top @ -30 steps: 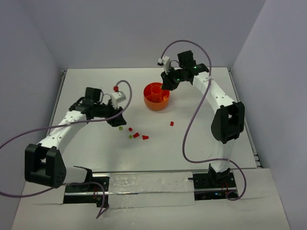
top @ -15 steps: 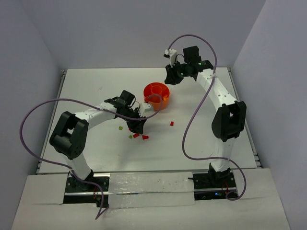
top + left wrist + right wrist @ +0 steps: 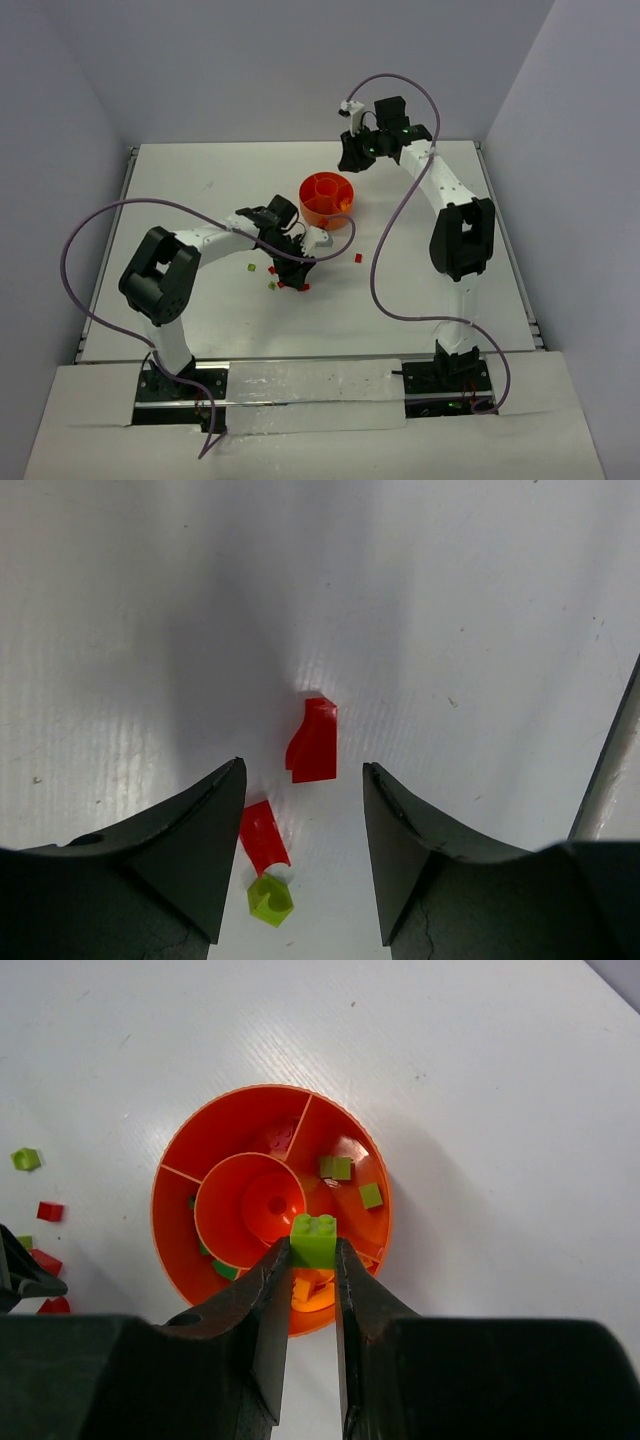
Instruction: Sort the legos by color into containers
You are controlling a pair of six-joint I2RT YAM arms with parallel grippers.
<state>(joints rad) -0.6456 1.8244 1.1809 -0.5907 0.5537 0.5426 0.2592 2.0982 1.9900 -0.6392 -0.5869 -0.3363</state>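
Right gripper [image 3: 312,1265] is pinched tight on a glossy green lego brick [image 3: 314,1238]. Its two studs face the camera and its long side runs finger to finger. It hangs over the round orange bowl [image 3: 250,1091], near the centre cup.

Left gripper [image 3: 304,772] is about half open, holding nothing. A smooth red lego [image 3: 314,742] with one curved corner lies lengthwise along the gap, just past the tips. A second red piece [image 3: 263,837] and a lime hex bit [image 3: 270,900] sit against the finger on the view's left.

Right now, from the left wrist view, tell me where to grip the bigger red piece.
Come straight down on the bigger red piece and pinch its two long sides: it lies flat, lengthwise between the fingers of the open left gripper, clear of the smaller red piece.
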